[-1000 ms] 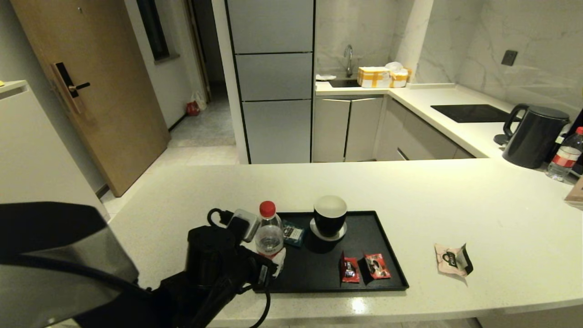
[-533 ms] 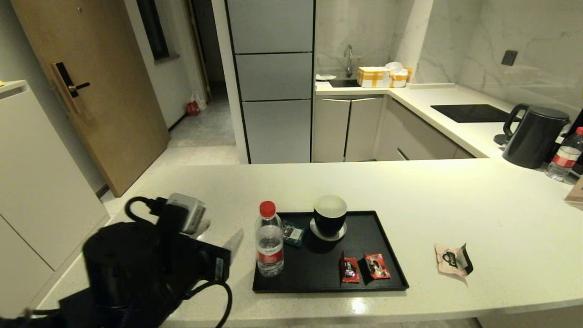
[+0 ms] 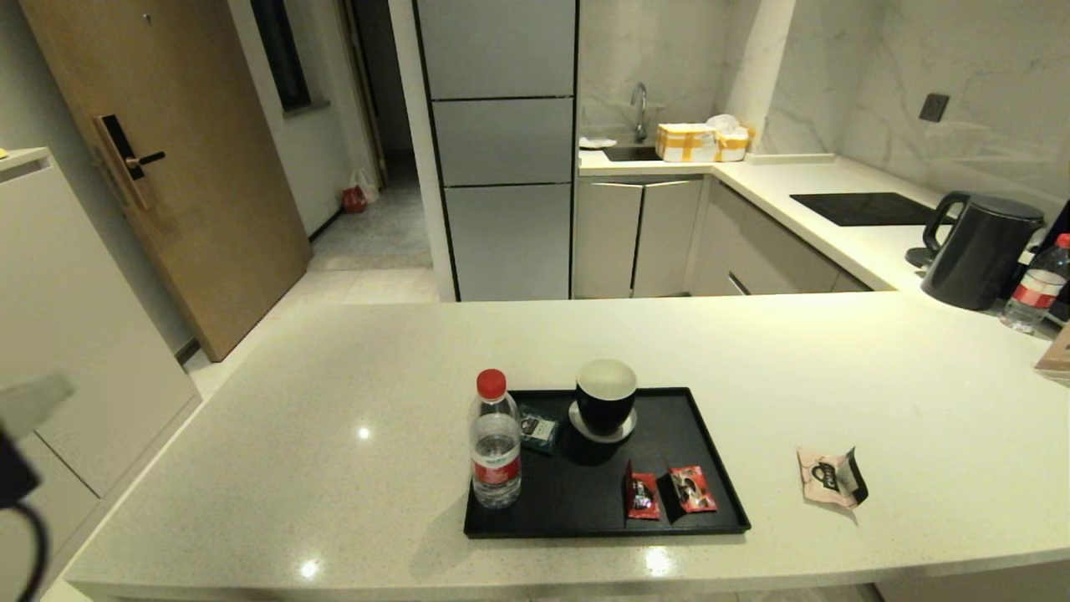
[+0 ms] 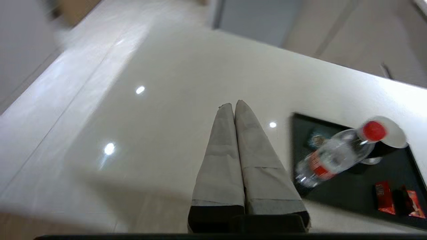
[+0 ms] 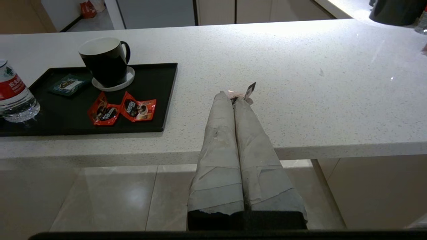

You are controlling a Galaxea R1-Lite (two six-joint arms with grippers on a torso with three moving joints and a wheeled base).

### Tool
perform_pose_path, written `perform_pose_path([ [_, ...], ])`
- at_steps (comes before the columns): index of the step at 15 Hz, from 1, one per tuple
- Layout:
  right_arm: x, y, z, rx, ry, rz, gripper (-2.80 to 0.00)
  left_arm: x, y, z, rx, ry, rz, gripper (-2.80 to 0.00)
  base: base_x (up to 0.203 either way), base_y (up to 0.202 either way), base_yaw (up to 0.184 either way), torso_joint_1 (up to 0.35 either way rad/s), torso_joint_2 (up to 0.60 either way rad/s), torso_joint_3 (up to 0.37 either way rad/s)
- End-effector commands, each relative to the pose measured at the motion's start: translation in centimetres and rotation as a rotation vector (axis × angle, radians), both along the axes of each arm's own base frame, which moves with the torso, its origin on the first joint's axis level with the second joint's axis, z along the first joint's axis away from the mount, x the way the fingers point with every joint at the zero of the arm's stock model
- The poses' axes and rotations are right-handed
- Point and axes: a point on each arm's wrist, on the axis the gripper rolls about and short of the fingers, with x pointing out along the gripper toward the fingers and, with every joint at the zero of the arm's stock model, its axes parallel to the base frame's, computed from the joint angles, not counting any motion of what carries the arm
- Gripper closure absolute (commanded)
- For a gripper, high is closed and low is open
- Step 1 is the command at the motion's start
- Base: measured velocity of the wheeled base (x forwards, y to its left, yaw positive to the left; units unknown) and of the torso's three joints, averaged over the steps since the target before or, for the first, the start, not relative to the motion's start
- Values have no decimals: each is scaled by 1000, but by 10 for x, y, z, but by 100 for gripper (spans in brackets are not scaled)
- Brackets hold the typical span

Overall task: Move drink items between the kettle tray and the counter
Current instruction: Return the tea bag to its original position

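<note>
The clear water bottle (image 3: 495,443) with its red cap stands upright in the near left corner of the black kettle tray (image 3: 577,502). Right of the tray, the beige sachet (image 3: 830,477) lies on the off-white counter (image 3: 334,435). My left arm (image 3: 17,477) shows only at the far left edge of the head view. In its wrist view the left gripper (image 4: 233,105) is shut on nothing, over bare counter, well left of the bottle (image 4: 333,155). My right gripper (image 5: 230,95) is shut and empty, parked before the counter's front edge, with the sachet (image 5: 249,89) peeking past its tips.
On the tray are a black cup (image 3: 605,397) on a coaster, two red sachets (image 3: 669,492) and a dark sachet (image 3: 537,429). At the far right stand a black kettle (image 3: 978,249) and a second bottle (image 3: 1036,284), with the hob (image 3: 865,207) behind.
My left gripper has drawn away from the bottle, leftward and almost out of the head view. The bottle stays upright on the tray. The right arm has not moved.
</note>
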Motion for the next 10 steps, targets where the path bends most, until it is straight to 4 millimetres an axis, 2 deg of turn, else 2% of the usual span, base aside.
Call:
perform_pose_path([
  [1,0,0,0,-1,2,1,0,-104,26,-23,-21,77,118,0,0,0,0,0,0,0],
  [3,0,0,0,-1,3,1,0,-157,26,-51,-24,74,126,0,0,0,0,0,0,0],
  [5,0,0,0,-1,3,1,0,-192,23,-84,-5,36,86,0,0,0,0,0,0,0],
  [6,0,0,0,-1,2,1,0,-196,20,-95,0,23,48,0,0,0,0,0,0,0],
  [7,0,0,0,-1,3,1,0,-190,17,-102,3,33,-3,0,0,0,0,0,0,0],
  [8,0,0,0,-1,3,1,0,-181,16,-106,8,35,-45,0,0,0,0,0,0,0],
  [10,0,0,0,-1,3,1,0,-151,15,-111,63,-87,-64,0,0,0,0,0,0,0],
])
